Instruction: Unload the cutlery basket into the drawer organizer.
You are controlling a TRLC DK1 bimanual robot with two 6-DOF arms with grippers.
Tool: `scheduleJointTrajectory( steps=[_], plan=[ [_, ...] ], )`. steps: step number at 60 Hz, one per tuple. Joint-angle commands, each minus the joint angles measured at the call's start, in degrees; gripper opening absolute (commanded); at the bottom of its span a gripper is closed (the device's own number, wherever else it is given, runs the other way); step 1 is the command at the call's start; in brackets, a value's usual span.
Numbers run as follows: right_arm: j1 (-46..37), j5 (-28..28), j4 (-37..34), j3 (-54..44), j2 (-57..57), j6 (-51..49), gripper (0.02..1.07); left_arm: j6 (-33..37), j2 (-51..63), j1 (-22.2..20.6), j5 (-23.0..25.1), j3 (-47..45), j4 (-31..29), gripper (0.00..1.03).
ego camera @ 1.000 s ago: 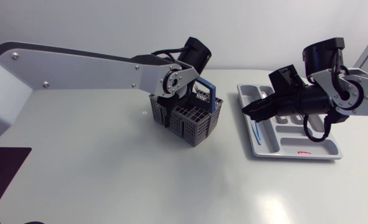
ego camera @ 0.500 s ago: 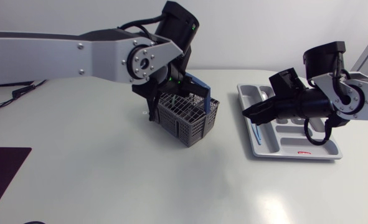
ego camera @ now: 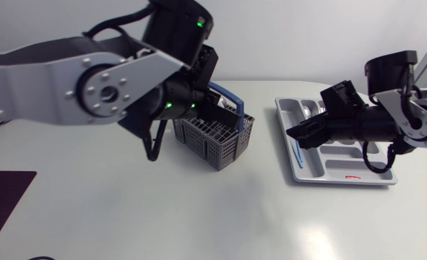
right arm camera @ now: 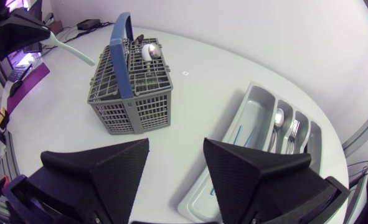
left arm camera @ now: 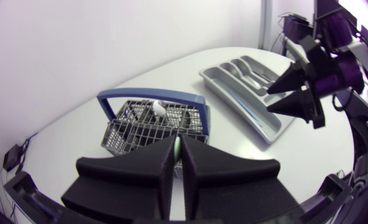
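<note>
- The left gripper [left arm camera: 178,144] is clenched on a thin pale utensil [right arm camera: 71,51], which sticks out past the fingertips. What kind of utensil it is cannot be told.
- In the left wrist view, the grey wire cutlery basket [ego camera: 217,141] is ahead of and below the left gripper. It stands upright on the white table [ego camera: 126,209] with its blue handle [right arm camera: 120,43] raised.
- The right wrist view shows the held utensil in the air beside the basket, apart from it.
- A white spoon-shaped piece [right arm camera: 149,51] pokes up from the basket among darker pieces too small to make out.
- The right gripper [right arm camera: 176,146] is released and holds nothing, its two broad fingers spread wide.
- In the head view, the right gripper hangs over the near-basket side of the grey drawer organizer [ego camera: 308,160], which lies flat on the table well apart from the basket.
- The organizer holds a thin blue item [right arm camera: 241,134] in its long compartment on the side nearest the basket.
- A spoon [right arm camera: 277,116] and a fork [right arm camera: 294,129] lie in the neighbouring compartments.
- The left arm [ego camera: 68,79] crosses the table toward the basket, and the right arm [ego camera: 408,123] reaches in over the organizer.
</note>
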Motion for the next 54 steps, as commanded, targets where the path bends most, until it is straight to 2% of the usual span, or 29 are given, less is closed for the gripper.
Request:
scheduleJointTrajectory(
  steps=[1, 4, 7, 10, 13, 19, 24, 28, 33, 37, 42, 45, 54],
  plan=[
    [-0.9, -1.4, -0.4, -2.0, -4.0, -4.8, 0.72, 6.6, -7.3, 0.4, 4.2, -5.6, 3.6, 0.05],
    [-1.0, -1.7, -1.5, -2.1, -5.8, -7.3, 0.72, 10.5, -10.6, 0.9, 10.1, -8.0, 4.6, 0.05],
    [-1.1, -3.5, -3.1, -2.0, -7.5, -10.1, 0.72, 12.4, -12.5, 2.7, 12.1, -9.1, 5.4, 0.05],
    [-1.4, -5.5, -5.8, -1.6, -8.7, -13.3, 0.72, 15.3, -14.3, 4.0, 18.0, -9.7, 5.0, 0.05],
    [-1.4, -7.3, -8.7, -1.2, -10.2, -16.2, 0.72, 17.1, -14.7, 5.9, 21.0, -9.5, 4.7, 0.05],
    [-1.4, -11.2, -14.5, 0.3, -12.0, -20.9, 0.73, 21.7, -13.9, 8.9, 33.0, -7.4, -0.2, 0.05],
    [-1.5, -13.7, -19.1, 1.6, -12.3, -24.4, 0.91, 26.7, -12.6, 9.2, 41.1, -6.1, -3.8, 0.05],
    [-1.5, -14.6, -20.5, 2.1, -12.3, -25.7, 0.94, 29.1, -10.5, 9.1, 44.3, -4.6, -6.1, 0.05],
    [-1.4, -18.3, -26.8, 3.7, -11.9, -32.5, 0.96, 33.0, -7.6, 7.9, 46.6, -2.3, -9.9, 0.05],
    [-1.0, -19.2, -31.4, 5.1, -11.1, -37.4, 1.01, 35.2, -5.8, 7.2, 48.9, -0.1, -13.1, 0.05],
    [-1.0, -21.1, -36.0, 7.8, -8.7, -41.9, 1.01, 40.5, -2.8, 6.7, 51.8, 4.3, -20.5, 0.04],
    [-1.4, -22.3, -39.0, 10.0, -6.4, -43.8, 1.01, 41.8, -2.1, 6.6, 53.6, 5.6, -22.0, 0.03],
    [-1.0, -25.8, -38.6, 11.7, -5.3, -42.6, 1.0, 41.6, 2.3, 6.6, 55.2, 11.2, -24.8, 0.03]
  ],
)
